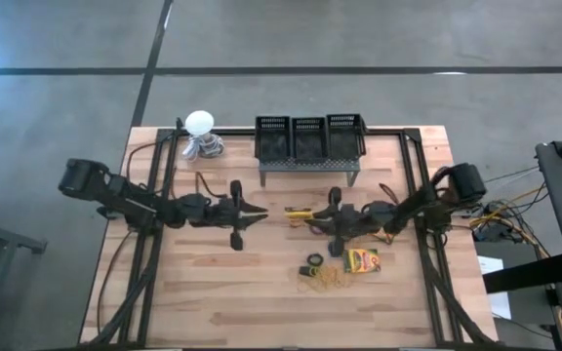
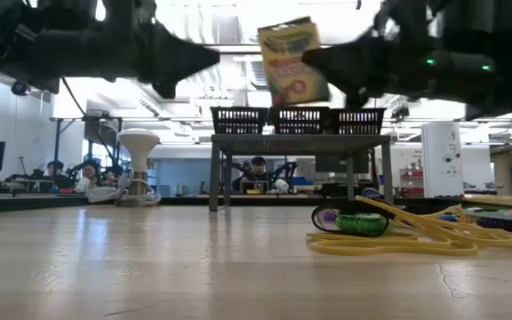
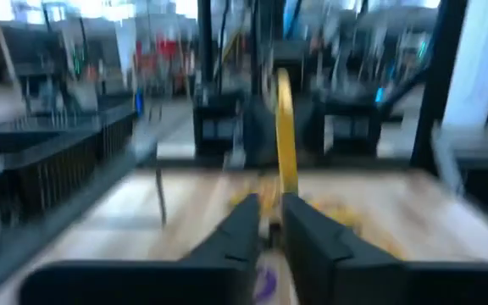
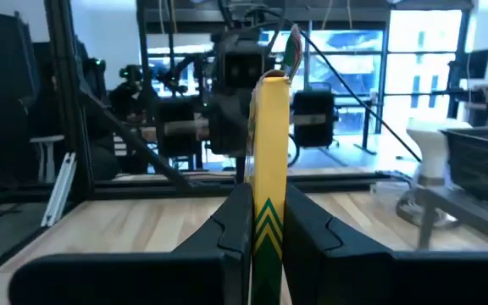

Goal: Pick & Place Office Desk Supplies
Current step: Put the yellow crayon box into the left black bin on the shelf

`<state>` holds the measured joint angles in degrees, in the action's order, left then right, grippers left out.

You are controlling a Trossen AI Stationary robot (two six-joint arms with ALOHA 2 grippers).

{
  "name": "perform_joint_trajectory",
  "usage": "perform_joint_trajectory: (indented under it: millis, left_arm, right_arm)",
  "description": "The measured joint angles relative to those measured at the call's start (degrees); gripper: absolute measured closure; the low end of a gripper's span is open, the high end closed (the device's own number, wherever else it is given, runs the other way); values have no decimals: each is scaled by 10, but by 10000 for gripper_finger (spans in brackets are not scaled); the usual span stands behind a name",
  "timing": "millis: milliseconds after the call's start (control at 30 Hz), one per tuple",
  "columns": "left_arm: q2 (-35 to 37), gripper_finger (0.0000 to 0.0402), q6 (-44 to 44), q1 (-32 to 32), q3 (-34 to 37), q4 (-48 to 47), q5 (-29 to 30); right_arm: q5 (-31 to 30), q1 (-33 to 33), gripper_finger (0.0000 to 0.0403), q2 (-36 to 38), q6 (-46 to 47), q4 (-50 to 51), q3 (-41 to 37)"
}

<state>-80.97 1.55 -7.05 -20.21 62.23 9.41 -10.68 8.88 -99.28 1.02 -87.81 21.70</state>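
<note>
Yellow and green, a flat crayon box [image 4: 268,169] is clamped edge-on between the jaws of the right gripper [image 4: 268,222], which are closed on its broad faces so that most of the box stands clear beyond the fingertips. In the low view the box [image 2: 292,60] is seen lifted well above the table [image 2: 149,267], tilted slightly, its printed face turned to the camera. It appears to be held by one end so that the free end can be offered across.

Facing those jaws, the left gripper [image 3: 267,222] is levelled at the same box [image 3: 284,135]; its jaws stand slightly apart with nothing between them, and the box's free end lies just ahead of its fingertips. A hand-over at mid-table is judged to be in progress, though whether the left fingers touch the box cannot be told.

Below and to the side of the right jaws, a second crayon box [image 1: 363,260] lies flat on the wood, with dark rings [image 1: 313,263] and a tangle of yellow rubber bands [image 2: 416,236] beside it. Beyond both grippers, three black baskets [image 1: 309,136] stand on a raised rack, the likely destination.
</note>
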Motion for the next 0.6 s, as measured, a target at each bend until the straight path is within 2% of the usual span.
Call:
perform_joint_trajectory:
  millis: [133,333,467,600]
  left_arm:
    - [-9,250,-13,0,-28,-9,-6]
    - [-43,148,-62,0,-90,-99,-9]
    - [-65,128,-65,-3,-118,-115,-9]
    - [-81,148,-65,-8,-136,-116,-10]
  right_arm:
    - [0,0,369,-39,-17,-6,40]
    - [1,0,369,-55,-25,-8,63]
    - [1,0,366,-47,-23,-8,58]
    - [1,0,365,-47,-23,-7,56]
